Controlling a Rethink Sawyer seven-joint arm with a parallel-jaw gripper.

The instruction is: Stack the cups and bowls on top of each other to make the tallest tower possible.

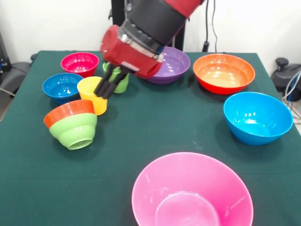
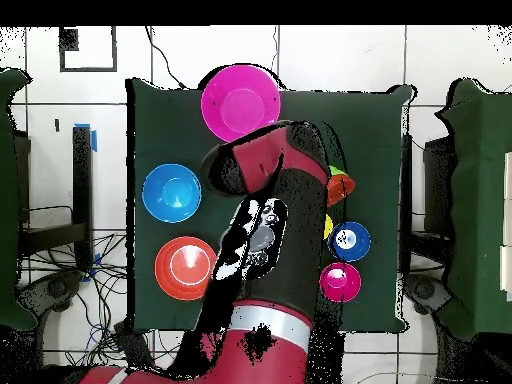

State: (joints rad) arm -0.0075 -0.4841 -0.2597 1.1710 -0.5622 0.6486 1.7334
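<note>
My gripper (image 1: 103, 92) hangs tilted between the yellow cup (image 1: 91, 95) and the light green cup (image 1: 121, 83), its tips in the air, higher than the cups. The arm partly hides the green cup. A small green bowl (image 1: 75, 132) nested with an orange-red bowl (image 1: 68, 111) lies tipped on its side at front left. The small dark blue bowl (image 1: 62, 87) and small magenta-red bowl (image 1: 80, 63) stand behind them. The large purple (image 1: 174, 66), orange (image 1: 224, 73), light blue (image 1: 257, 117) and pink (image 1: 190, 193) bowls stand apart, upright. In the overhead view the arm hides the gripper.
The green table (image 1: 155, 122) carries everything. In the overhead view the arm (image 2: 265, 250) covers the table's middle and the purple bowl; the pink (image 2: 240, 98), light blue (image 2: 171, 193), orange (image 2: 185, 267), dark blue (image 2: 349, 241) and magenta-red (image 2: 340, 281) bowls show around it.
</note>
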